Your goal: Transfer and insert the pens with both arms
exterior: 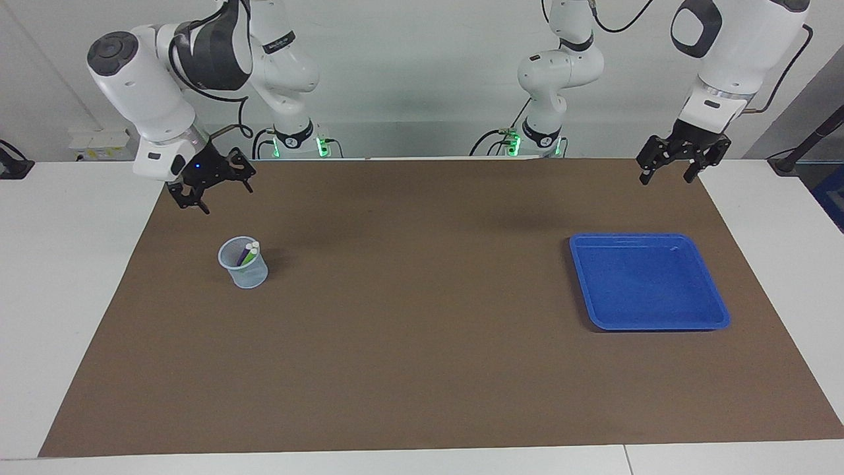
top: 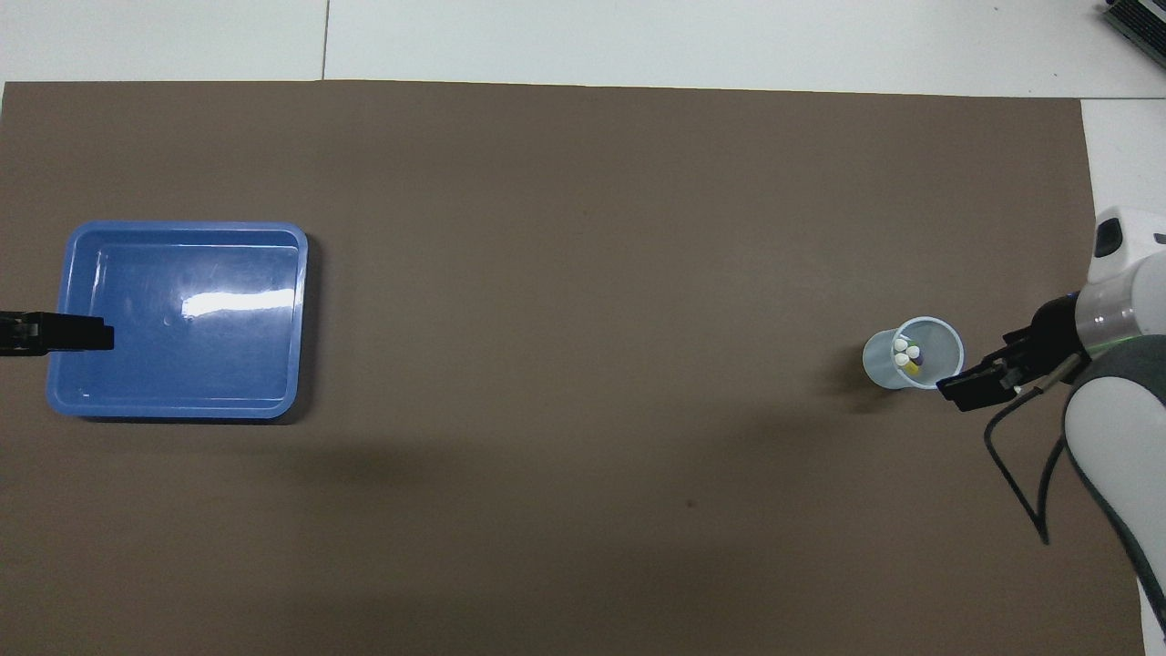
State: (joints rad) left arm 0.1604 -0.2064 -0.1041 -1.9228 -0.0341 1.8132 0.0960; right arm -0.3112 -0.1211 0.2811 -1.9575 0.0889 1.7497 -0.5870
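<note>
Now I am seeing the pens (exterior: 248, 253) all standing in the cup (exterior: 244, 264) toward the right arm's end of the table, pale ends up, so I am judging the inserting done. My right gripper (exterior: 210, 187) is hanging high about above the cup, jaws spread wide, holding nothing. My left gripper (exterior: 681, 159) is waiting high over the blue tray (exterior: 648, 282), jaws wide too. I am worrying that a low sweep could clip the light cup and be spilling pens.
</note>
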